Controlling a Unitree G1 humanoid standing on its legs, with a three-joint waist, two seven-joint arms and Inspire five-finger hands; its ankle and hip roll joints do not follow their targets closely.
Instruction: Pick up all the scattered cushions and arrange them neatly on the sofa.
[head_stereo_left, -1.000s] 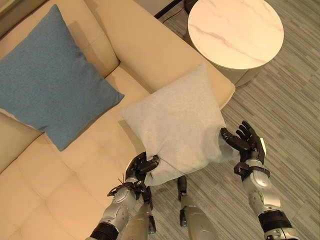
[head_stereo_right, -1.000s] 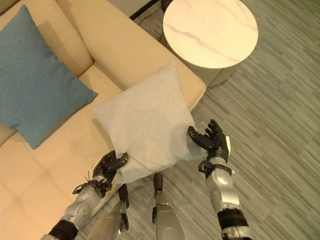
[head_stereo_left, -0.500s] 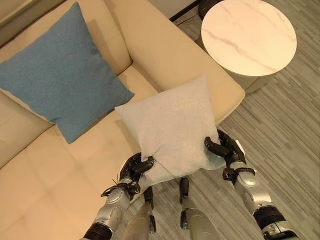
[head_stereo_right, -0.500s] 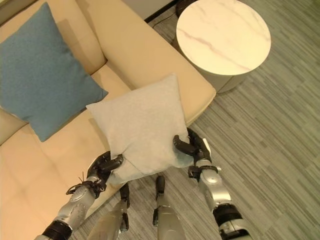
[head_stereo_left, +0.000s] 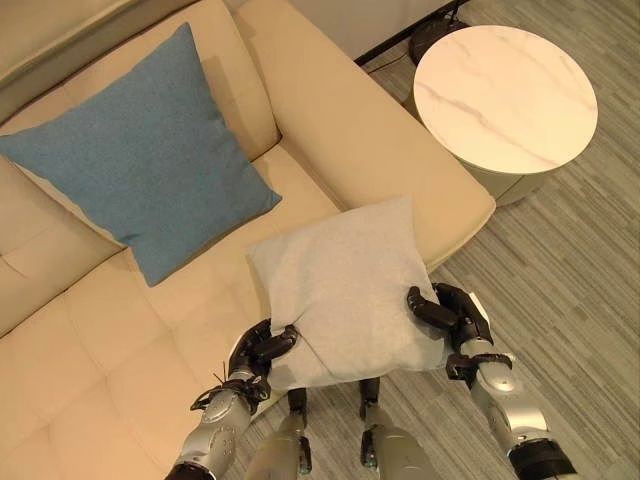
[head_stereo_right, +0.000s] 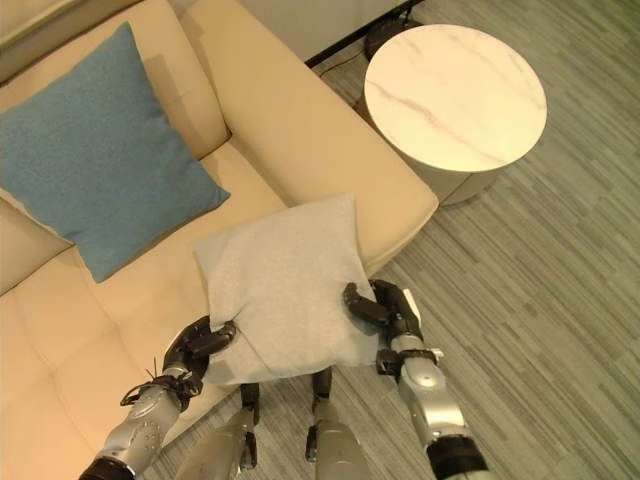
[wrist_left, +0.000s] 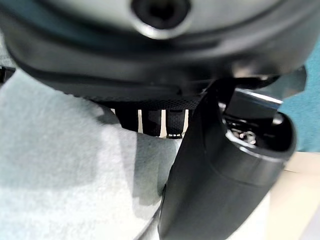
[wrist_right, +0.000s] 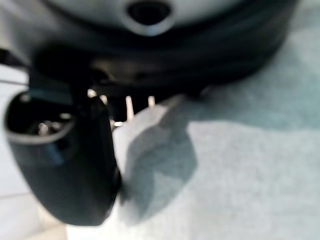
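Observation:
A pale grey cushion (head_stereo_left: 345, 290) is held up over the front edge of the cream sofa (head_stereo_left: 330, 120), near its right armrest. My left hand (head_stereo_left: 258, 352) pinches the cushion's lower left corner, thumb on top. My right hand (head_stereo_left: 450, 312) clamps its lower right corner, fingers curled over the cloth. Both wrist views show the grey cushion (wrist_left: 60, 165) (wrist_right: 240, 165) pressed under each thumb. A blue cushion (head_stereo_left: 140, 165) leans upright against the sofa back at the left.
A round white marble side table (head_stereo_left: 505, 95) stands on the striped grey floor right of the armrest. The seat between the blue cushion and the armrest is bare. A dark lamp base (head_stereo_left: 435, 35) sits behind the table.
My right hand closed onto the grey cushion's right corner. The cushion now sits closer to my body, held by both hands. The camera view has shifted.

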